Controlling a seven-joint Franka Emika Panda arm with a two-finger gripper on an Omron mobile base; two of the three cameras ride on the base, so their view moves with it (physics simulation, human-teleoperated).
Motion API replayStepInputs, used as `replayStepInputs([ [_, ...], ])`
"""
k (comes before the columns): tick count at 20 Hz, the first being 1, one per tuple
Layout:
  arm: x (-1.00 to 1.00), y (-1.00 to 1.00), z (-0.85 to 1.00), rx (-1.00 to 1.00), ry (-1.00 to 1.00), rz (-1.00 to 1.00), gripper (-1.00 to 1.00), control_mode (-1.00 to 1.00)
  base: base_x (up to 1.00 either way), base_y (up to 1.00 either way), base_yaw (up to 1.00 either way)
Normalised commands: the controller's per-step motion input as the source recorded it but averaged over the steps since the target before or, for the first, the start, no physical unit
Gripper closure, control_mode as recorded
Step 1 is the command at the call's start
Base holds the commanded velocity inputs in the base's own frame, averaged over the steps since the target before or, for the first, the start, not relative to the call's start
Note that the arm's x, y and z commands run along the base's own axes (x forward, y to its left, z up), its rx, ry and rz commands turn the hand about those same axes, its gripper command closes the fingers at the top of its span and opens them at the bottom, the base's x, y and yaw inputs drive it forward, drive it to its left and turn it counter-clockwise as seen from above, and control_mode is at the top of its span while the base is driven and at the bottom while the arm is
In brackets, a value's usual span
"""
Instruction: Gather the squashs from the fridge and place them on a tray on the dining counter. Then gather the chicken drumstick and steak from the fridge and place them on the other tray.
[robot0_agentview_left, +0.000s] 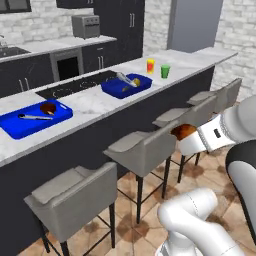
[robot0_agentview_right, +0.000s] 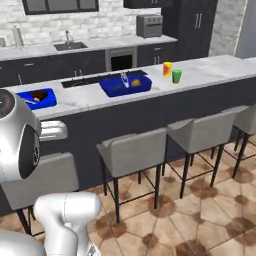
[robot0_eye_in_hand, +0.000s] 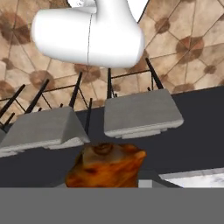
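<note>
While the white arm reaches out above the grey bar stools (robot0_agentview_left: 142, 145), its claw (robot0_agentview_left: 181, 133) is clamped narrow on the chicken drumstick (robot0_agentview_left: 184, 131), an orange-brown piece of meat that juts from the hand's end in the left base view and sits at the bottom centre of the hand view (robot0_eye_in_hand: 105, 165), so close that the dark finger tips themselves are hidden behind it. Beyond the claw, across the row of stools, runs the dining counter (robot0_agentview_left: 95, 107), its white-grey marble top over a nearly black base. On that counter, far off to the claw's left in the left base view, lies the other tray (robot0_agentview_left: 17, 127), bright blue, carrying the steak (robot0_agentview_left: 48, 107), a dark reddish-brown rounded lump, with a thin grey utensil (robot0_agentview_left: 35, 117) beside it. Nearer the claw, ahead of it on the same marble top, rests the tray (robot0_agentview_left: 112, 89), also blue, holding a yellowish item and a pale elongated one that are too small to name. Just beyond that tray stand a yellow cup (robot0_agentview_left: 150, 65) and a green cup (robot0_agentview_left: 165, 71), close together but apart. Below the claw in the hand view, two stool seats (robot0_eye_in_hand: 140, 111) stand side by side over brown patterned floor tiles (robot0_eye_in_hand: 188, 48).
</note>
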Motion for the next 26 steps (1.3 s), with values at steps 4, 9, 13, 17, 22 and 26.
replayStepInputs([
  [4, 0.0, 0.0, 0.0, 0.0, 0.0, 0.0, 1.0, 1.0, 0.0, 0.04, 0.4],
  [9, 0.0, 0.0, 0.0, 0.0, 0.0, 0.0, 1.0, 1.0, 0.01, 0.04, 0.4],
  [13, 0.0, 0.0, 0.0, 0.0, 0.0, 0.0, 1.0, 1.0, 0.19, 0.0, 0.36],
  [17, 0.0, 0.0, 0.0, 0.0, 0.0, 0.0, 1.0, 1.0, 0.37, 0.0, 0.29],
  [22, 0.0, 0.0, 0.0, 0.0, 0.0, 0.0, 1.0, 1.0, 0.57, 0.05, 0.24],
  [26, 0.0, 0.0, 0.0, 0.0, 0.0, 0.0, 1.0, 1.0, 0.59, 0.0, 0.21],
])
